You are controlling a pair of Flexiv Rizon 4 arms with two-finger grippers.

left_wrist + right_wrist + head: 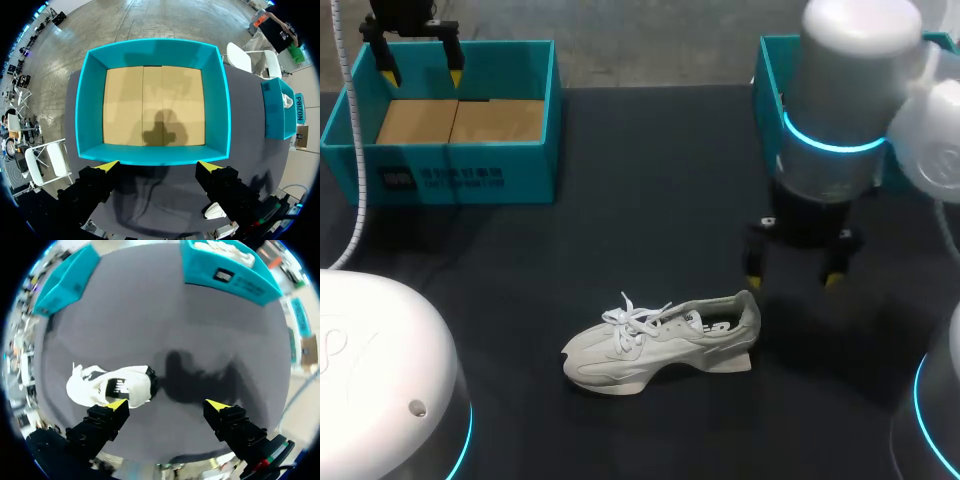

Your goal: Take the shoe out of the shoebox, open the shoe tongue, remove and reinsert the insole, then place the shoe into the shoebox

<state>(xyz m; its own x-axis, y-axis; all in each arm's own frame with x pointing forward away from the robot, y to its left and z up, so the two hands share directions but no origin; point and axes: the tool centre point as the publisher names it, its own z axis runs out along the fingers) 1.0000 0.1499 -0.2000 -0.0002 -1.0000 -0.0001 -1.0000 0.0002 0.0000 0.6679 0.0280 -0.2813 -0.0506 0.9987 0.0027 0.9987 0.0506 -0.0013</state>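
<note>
A pale grey sneaker [660,340] with white laces lies on its sole on the dark table, toe to the left and heel to the right. My right gripper [792,280] hangs open just right of the heel, with nothing between its fingers. In the right wrist view the sneaker [110,387] lies beside and just ahead of one fingertip [117,404] of that gripper [167,405]. The teal shoebox [450,165] stands at the back left, holding nothing over its cardboard floor. My left gripper [420,70] hovers open over its near wall. In the left wrist view the shoebox [90,100] lies ahead of the left gripper [159,166].
A second teal box [770,70] stands at the back right, partly hidden behind my right arm. In the right wrist view this box [225,277] holds something white. Bare dark tabletop [650,200] lies between the two boxes and around the sneaker.
</note>
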